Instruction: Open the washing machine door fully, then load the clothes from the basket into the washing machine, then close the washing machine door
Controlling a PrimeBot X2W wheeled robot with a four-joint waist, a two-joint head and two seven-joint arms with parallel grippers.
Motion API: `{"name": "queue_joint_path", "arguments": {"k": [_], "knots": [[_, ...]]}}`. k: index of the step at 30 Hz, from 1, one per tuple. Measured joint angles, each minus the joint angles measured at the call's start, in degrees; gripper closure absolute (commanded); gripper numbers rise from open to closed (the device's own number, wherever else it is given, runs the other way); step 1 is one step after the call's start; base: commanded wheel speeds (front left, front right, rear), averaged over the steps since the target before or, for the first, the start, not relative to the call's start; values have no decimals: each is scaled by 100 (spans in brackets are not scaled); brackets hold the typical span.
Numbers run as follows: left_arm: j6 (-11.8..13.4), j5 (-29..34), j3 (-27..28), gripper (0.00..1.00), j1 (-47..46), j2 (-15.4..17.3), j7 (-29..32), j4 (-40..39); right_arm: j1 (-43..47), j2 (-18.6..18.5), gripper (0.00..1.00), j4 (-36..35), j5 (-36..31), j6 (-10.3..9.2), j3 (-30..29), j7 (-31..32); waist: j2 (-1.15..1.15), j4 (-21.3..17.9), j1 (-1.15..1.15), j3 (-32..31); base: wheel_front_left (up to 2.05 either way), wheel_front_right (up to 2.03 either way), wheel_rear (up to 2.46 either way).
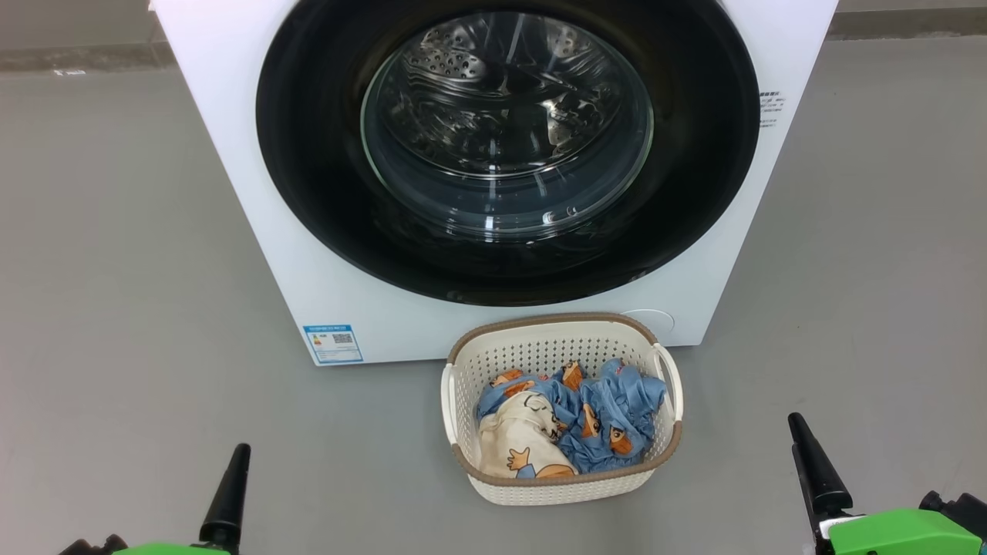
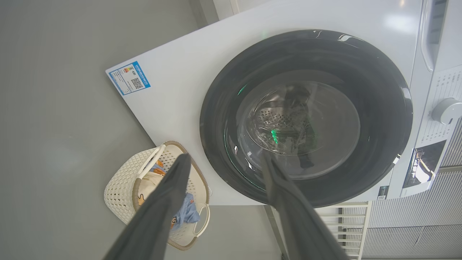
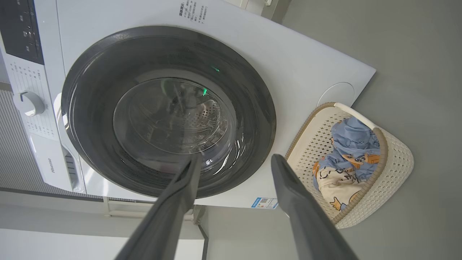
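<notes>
Nearest the camera, the left gripper (image 2: 226, 159) has its two dark fingers spread wide with nothing between them; the right gripper (image 3: 235, 158) is likewise wide apart and empty; in the head view one finger of each rises from the lower corners, left and right, both well apart from the load. Between and beyond them lies bare grey floor (image 1: 116, 308). The basket (image 1: 567, 317) stands upright on that floor, slightly right of centre, directly before the machine's lower front; whether it touches the panel cannot be determined. The clothes (image 1: 586, 420) lie bundled inside it, below the rim; blue printed pieces to the right and rear, one cream piece at the near left. Behind the basket stands the washing machine (image 1: 231, 116), a blue label (image 1: 333, 343) at its lower left corner. The washing machine door (image 1: 308, 154) sits flush against the front, shut; the steel drum (image 1: 501, 100) shows through its glass window, with no fabric seen inside.
</notes>
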Motion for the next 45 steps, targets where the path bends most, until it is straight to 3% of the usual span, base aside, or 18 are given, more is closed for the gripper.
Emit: {"name": "queue_joint_path", "arguments": {"k": [20,45], "knots": [[-1,1823,-115,0,21,12,-343,-111,0,-82,0,34,-1466,0,24,-344,0,9,0,-16,0,0,0],[-7,3481,-330,0,116,54,-745,-274,0,-226,0,38,-2866,0,60,-728,0,47,0,0,0,0,0]]}}
